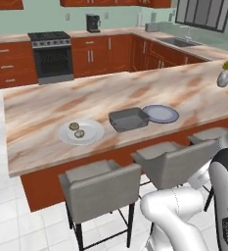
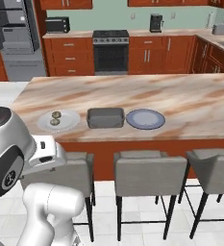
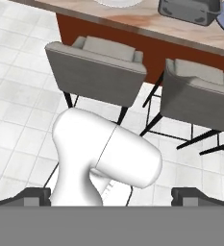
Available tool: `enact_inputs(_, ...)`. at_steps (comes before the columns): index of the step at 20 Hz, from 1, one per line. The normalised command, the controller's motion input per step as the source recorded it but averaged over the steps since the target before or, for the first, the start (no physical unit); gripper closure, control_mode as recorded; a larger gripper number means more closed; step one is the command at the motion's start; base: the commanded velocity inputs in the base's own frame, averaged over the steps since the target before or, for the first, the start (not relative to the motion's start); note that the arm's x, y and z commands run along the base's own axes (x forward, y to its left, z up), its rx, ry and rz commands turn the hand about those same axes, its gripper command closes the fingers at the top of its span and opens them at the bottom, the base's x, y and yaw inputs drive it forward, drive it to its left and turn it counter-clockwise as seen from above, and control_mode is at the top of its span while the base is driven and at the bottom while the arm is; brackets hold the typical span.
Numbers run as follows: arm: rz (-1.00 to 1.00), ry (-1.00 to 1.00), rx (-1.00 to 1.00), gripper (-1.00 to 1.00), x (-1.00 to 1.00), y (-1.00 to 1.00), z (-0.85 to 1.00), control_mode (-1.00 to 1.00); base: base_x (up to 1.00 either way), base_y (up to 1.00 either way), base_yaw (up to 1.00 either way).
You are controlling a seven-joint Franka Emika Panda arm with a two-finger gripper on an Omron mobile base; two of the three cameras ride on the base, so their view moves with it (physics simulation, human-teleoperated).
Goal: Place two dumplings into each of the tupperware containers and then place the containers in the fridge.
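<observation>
Two tan dumplings lie on a round white plate on the island counter. Right of it stands a grey tupperware container, apparently with nothing inside. The fridge stands at the far left wall with shelves showing. In the hand view my gripper is open, its fingertips wide apart with nothing between them. It hangs high over the floor behind the stools, well short of the counter.
A blue-grey plate lies right of the container. Grey stools line the counter's near side. A vase stands far right. Stove and sink sit along the back counters.
</observation>
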Motion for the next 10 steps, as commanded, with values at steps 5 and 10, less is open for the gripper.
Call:
enact_inputs(5,0.00,0.00,0.00,-1.00,0.00,0.00,0.00,1.00,0.53,-0.23,0.11)
enact_inputs(10,0.00,0.00,0.00,-1.00,0.00,0.00,0.00,1.00,0.36,-0.39,0.11)
